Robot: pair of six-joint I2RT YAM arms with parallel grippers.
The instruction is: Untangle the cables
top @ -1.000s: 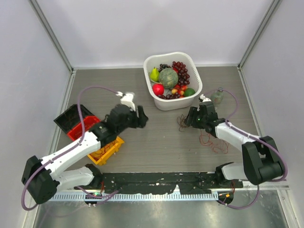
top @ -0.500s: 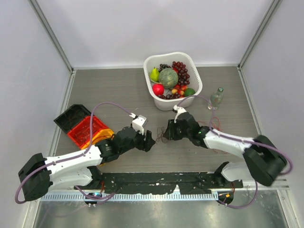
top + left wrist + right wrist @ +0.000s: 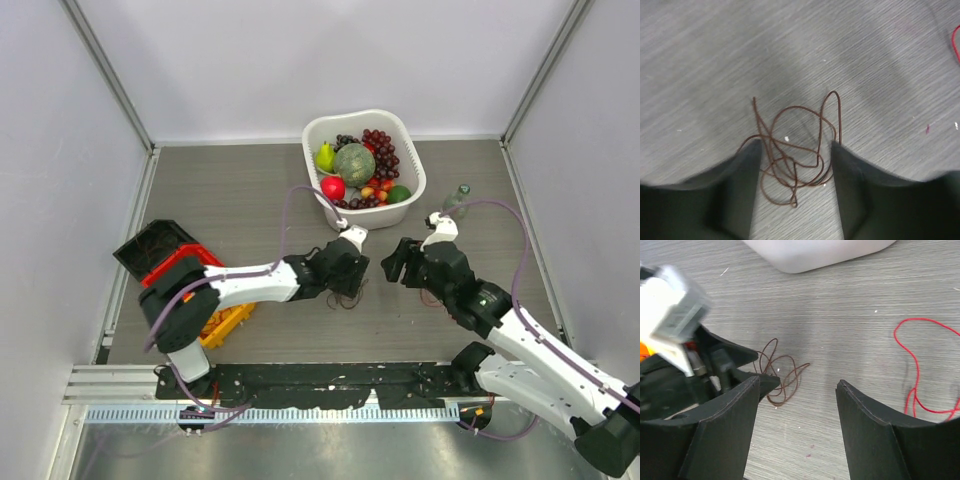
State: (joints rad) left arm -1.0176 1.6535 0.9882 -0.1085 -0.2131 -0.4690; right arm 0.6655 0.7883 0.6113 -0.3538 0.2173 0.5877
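Dark brown cable (image 3: 790, 159), red cable (image 3: 915, 372), white basket (image 3: 372, 216), grey woodgrain table (image 3: 250, 190).

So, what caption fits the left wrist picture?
Open left fingers straddle a loose brown cable tangle on the grey table.

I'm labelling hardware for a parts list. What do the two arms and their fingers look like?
The left arm and right arm have white links between black joints. A purple hose loops along each. Each wrist carries a small white block. The fingers are matte black, broad wedges, unmarked.
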